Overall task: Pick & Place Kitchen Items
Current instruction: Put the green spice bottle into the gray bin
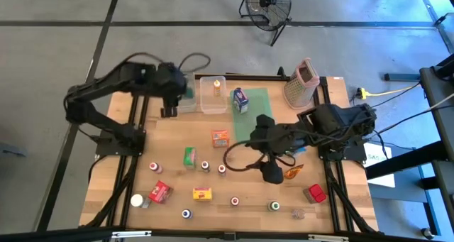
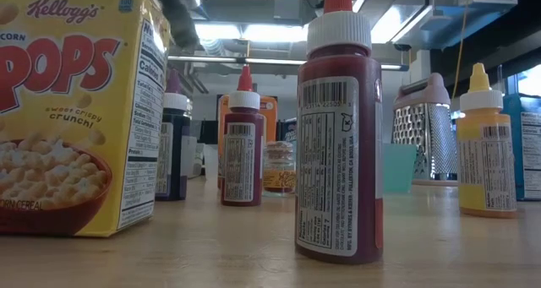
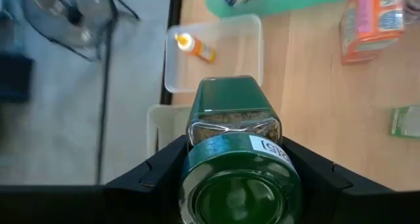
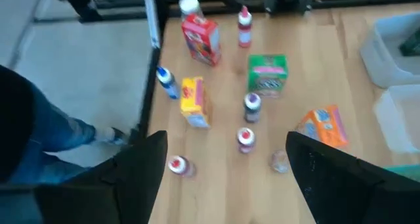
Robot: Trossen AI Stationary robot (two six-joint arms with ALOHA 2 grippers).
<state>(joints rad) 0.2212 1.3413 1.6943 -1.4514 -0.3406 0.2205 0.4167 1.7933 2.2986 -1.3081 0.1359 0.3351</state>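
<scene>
Holding a green-capped spice jar (image 3: 235,159) between its fingers, the left gripper (image 1: 183,91) hangs at 11 o'clock over the clear bins; the fingers pinch the jar at its cap end, body pointing away.

Risk, as judged: the grip sits near the cap, so the jar could pivot or slip on release and land on the rim of the near bin (image 3: 152,122) rather than inside, or roll off the back edge to the floor. The far bin (image 1: 213,94) already holds a small orange-capped bottle (image 3: 194,46); a drop there could knock it.

Right gripper (image 1: 273,171) hovers at about 4 o'clock, fingers spread, nothing between them. Its trailing cable loops low over the table; a sweep could topple the small upright jars near 6 o'clock.

Surface: pale wooden tabletop (image 1: 170,139), black frame. Scattered on it: orange carton (image 1: 220,136), green carton (image 1: 189,157), yellow carton (image 1: 203,194), red carton (image 1: 161,191), red packet (image 1: 316,193). Blue carton (image 1: 240,100) stands on the flat green tray (image 1: 259,103). Box grater (image 1: 301,83) at 1 o'clock.

Room: grey concrete floor, a floor fan (image 1: 268,4) beyond the table, yellow cable to the right.
</scene>
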